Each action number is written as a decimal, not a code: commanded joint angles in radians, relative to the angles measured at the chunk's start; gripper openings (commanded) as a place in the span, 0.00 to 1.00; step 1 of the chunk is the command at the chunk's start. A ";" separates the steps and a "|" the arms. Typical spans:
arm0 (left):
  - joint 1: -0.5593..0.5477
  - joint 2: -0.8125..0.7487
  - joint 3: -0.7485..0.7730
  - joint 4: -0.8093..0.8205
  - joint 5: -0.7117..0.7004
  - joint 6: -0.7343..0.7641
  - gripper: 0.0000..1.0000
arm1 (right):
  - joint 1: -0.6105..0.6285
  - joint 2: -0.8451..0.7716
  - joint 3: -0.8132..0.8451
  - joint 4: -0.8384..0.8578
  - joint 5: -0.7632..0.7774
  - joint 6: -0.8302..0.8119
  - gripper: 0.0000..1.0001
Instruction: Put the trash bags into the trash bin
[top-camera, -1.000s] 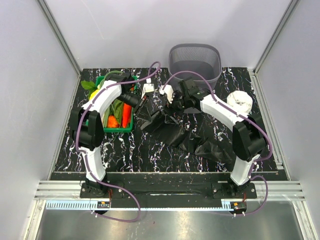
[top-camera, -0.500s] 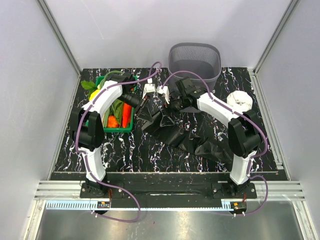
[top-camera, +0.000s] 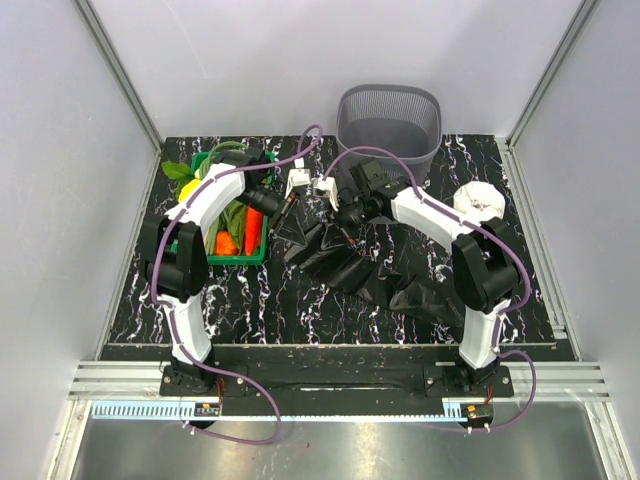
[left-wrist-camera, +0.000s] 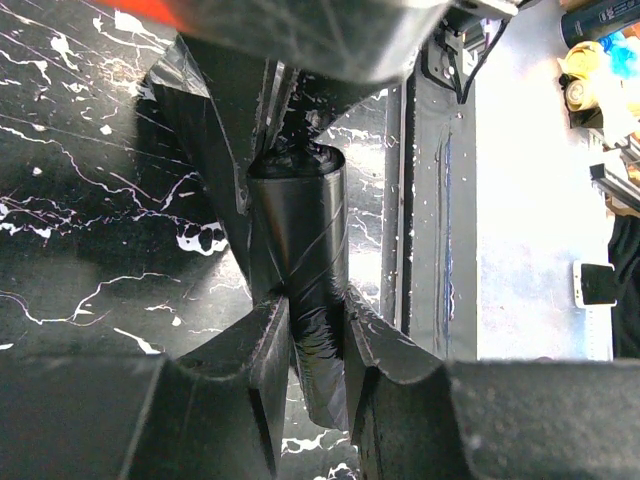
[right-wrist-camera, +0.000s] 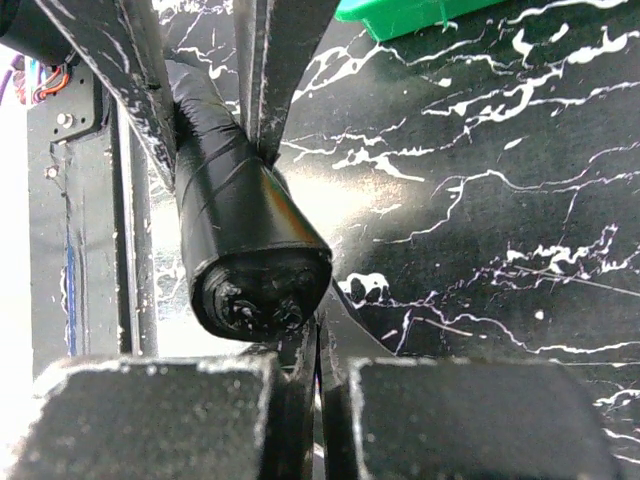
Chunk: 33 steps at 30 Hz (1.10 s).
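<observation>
A tight roll of black trash bags (left-wrist-camera: 300, 240) is clamped crosswise between my left gripper's (left-wrist-camera: 315, 335) fingers, a little above the table. In the right wrist view the roll's end (right-wrist-camera: 255, 280) faces the camera. Just below it my right gripper (right-wrist-camera: 318, 350) is shut on a thin flap of the black film (right-wrist-camera: 360, 335) hanging off the roll. From above, both grippers, left (top-camera: 290, 210) and right (top-camera: 338, 214), meet over the table's middle. Unrolled trash bag film (top-camera: 385, 278) lies crumpled toward the right. The grey mesh trash bin (top-camera: 390, 120) stands behind them.
A green crate (top-camera: 262, 258) of vegetables sits at the left, beside the left arm. A white roll (top-camera: 480, 203) rests at the right edge near the right arm. Grey walls and metal rails close in the black marbled table (top-camera: 250, 300).
My right gripper has moved left up to the roll and has gone from open to shut on the film flap. The left gripper keeps its hold and has barely moved.
</observation>
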 joint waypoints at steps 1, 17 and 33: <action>0.004 -0.047 -0.026 0.063 0.029 -0.031 0.13 | 0.003 -0.044 -0.026 0.013 0.036 0.036 0.00; -0.006 0.035 -0.161 0.446 -0.308 -0.335 0.31 | 0.006 0.005 -0.108 -0.098 0.311 0.149 0.00; -0.026 0.073 -0.179 0.564 -0.385 -0.453 0.32 | 0.011 0.134 -0.121 -0.125 0.423 0.206 0.00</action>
